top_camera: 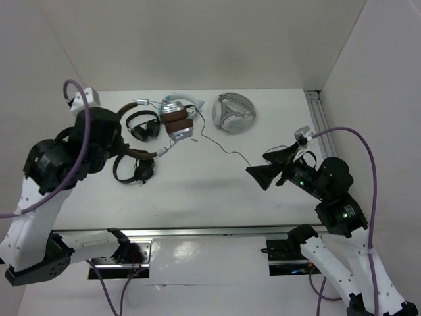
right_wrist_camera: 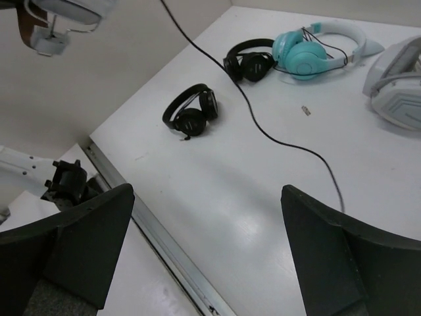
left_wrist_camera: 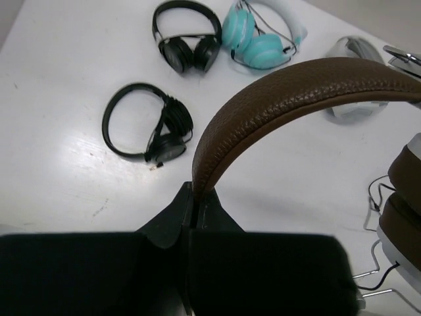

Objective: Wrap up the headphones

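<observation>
The headphones (top_camera: 177,125) have a dark brown headband (left_wrist_camera: 296,92), brown pads and silver cups (left_wrist_camera: 404,217), and hang above the table. My left gripper (left_wrist_camera: 197,197) is shut on the middle of the headband; in the top view it (top_camera: 120,146) is mostly hidden under the arm. The thin black cable (top_camera: 223,148) trails from the cups across the table towards my right gripper (top_camera: 258,164). The right gripper (right_wrist_camera: 207,243) is open and empty, high over the table, with the cable (right_wrist_camera: 263,131) ending just ahead of its right finger. A silver cup (right_wrist_camera: 59,13) shows at the top left there.
Two all-black headphones (top_camera: 145,125) (top_camera: 135,168) lie at the left. Teal headphones (top_camera: 174,105) and silver-grey headphones (top_camera: 233,112) lie at the back. A metal rail (top_camera: 210,232) runs along the near edge. White walls enclose the table.
</observation>
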